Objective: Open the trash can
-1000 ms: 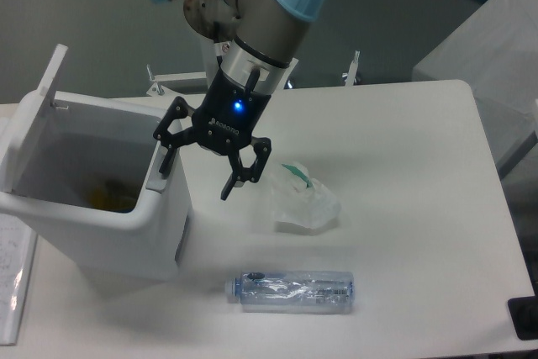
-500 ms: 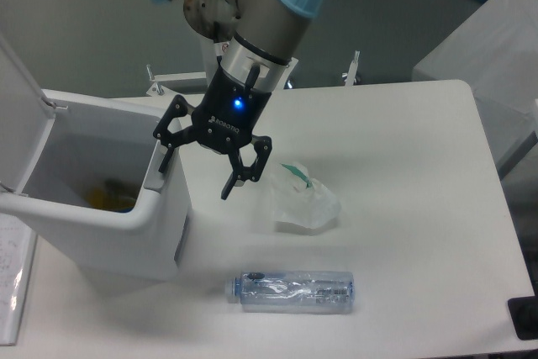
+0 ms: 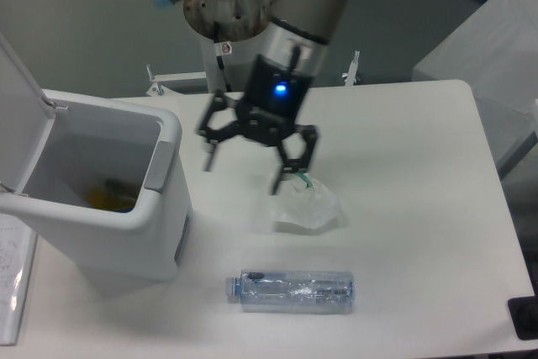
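The trash can point(image 3: 101, 208) is sitting at the left of the tabletop point(image 3: 420, 208) with its lid standing upright, so I am judging the opening done; nothing seems left but clearing away. My hand point(image 3: 245, 172) is hanging spread wide and empty, carrying nothing. The can is lying to that hand's left, apart from it, untouched. A crumpled plastic bag point(image 3: 304, 206) is lying just below one fingertip.

Trash can point(image 3: 126, 233) lid-up — pincer point(image 3: 245, 172) spread
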